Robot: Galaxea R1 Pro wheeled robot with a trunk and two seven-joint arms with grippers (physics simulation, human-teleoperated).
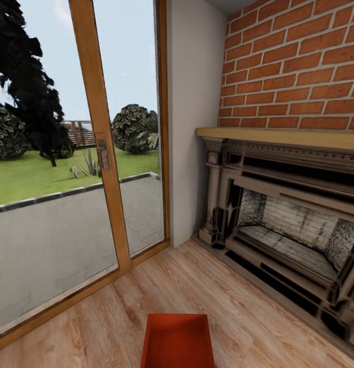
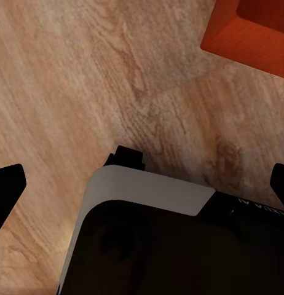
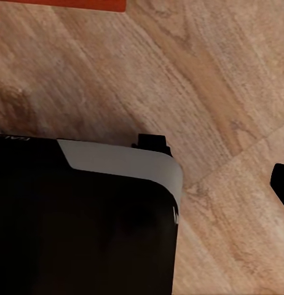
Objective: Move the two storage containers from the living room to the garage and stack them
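One red-orange storage container (image 1: 178, 342) stands on the light wood plank floor of the living room, at the bottom middle of the head view, with its open top facing up. A corner of the container (image 2: 252, 31) shows in the left wrist view, and a thin strip of its edge (image 3: 68, 3) in the right wrist view. My left gripper (image 2: 142, 184) hangs open over the floor and my own base, its dark fingertips (image 2: 8, 187) far apart and holding nothing. My right gripper (image 3: 142, 184) also looks open, with one fingertip (image 3: 282, 183) at the frame's edge.
A red brick fireplace (image 1: 289, 230) with a wooden mantel fills the right side. A wood-framed glass door (image 1: 103, 153) on the left looks out on a patio and lawn. A beige wall section (image 1: 192, 117) stands between them. My black and white base (image 2: 148, 239) sits below both grippers.
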